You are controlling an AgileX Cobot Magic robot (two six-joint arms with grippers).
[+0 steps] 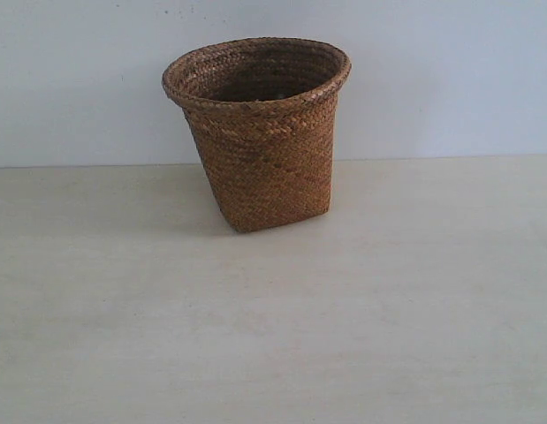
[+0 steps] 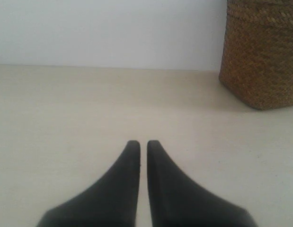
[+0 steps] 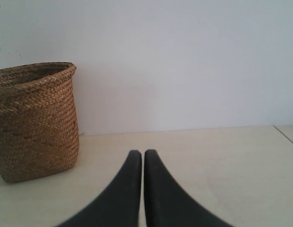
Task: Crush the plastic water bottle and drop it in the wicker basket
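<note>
The brown wicker basket (image 1: 260, 132) stands upright on the pale table, at the back middle of the exterior view. Its inside is dark and I cannot see what lies in it. The plastic water bottle shows in no view. My left gripper (image 2: 143, 143) is shut and holds nothing; the basket (image 2: 262, 54) stands well beyond it and off to one side. My right gripper (image 3: 143, 152) is likewise shut and empty, with the basket (image 3: 35, 120) apart from it on the other side. Neither gripper appears in the exterior view.
A pale beige table (image 1: 273, 327) meets a plain whitish wall (image 1: 450, 79) behind the basket. In the right wrist view a table edge or seam (image 3: 284, 133) runs at the far side.
</note>
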